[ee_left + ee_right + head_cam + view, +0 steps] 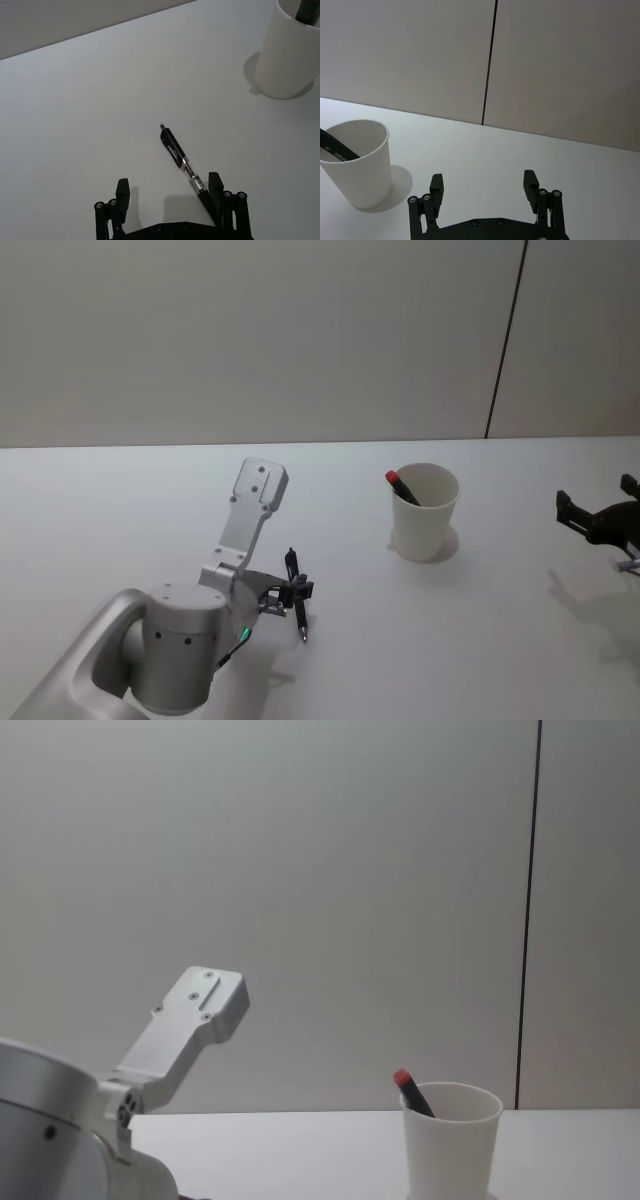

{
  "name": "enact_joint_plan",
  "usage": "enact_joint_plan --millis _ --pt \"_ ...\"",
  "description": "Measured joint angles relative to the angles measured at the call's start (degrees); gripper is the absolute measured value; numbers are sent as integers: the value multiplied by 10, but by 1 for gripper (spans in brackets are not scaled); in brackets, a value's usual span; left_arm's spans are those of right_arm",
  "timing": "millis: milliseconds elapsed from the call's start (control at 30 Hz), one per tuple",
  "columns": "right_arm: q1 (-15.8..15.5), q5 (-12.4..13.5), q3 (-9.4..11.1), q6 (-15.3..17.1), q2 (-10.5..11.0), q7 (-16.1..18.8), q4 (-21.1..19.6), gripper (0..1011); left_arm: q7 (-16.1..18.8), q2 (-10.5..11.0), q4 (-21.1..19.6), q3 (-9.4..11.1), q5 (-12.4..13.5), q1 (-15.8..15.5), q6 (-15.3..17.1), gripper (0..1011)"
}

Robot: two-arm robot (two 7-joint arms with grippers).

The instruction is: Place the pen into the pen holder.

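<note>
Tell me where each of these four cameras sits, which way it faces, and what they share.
Head: high, looking down at the table; left arm, left gripper at the pen, right gripper at the right edge.
Left wrist: behind the left gripper, looking down past open fingers at the pen.
Right wrist: behind the right gripper, looking across the table past open fingers.
Chest: low, facing forward; left arm.
Shared: all four see the pen holder.

Head looks down, chest level, wrists close; all share the pen holder (424,515).
</note>
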Motion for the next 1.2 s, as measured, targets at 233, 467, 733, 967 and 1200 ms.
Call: enact_joint_plan --millis 233,467,733,967,1200 --pt "0 0 0 0 0 0 0 1002 1 -12 15 2 7 -7 7 1003" --pt "0 0 0 0 0 0 0 1002 -3 -22 30 4 13 -13 11 1002" --pt "0 0 0 0 0 0 0 1002 -10 -30 42 3 17 -18 15 1002" --pt "0 0 0 0 0 0 0 1002 -16 -35 50 2 19 -22 19 1002" --pt "0 0 0 0 0 0 0 1002 -21 -41 57 0 20 -25 24 1002"
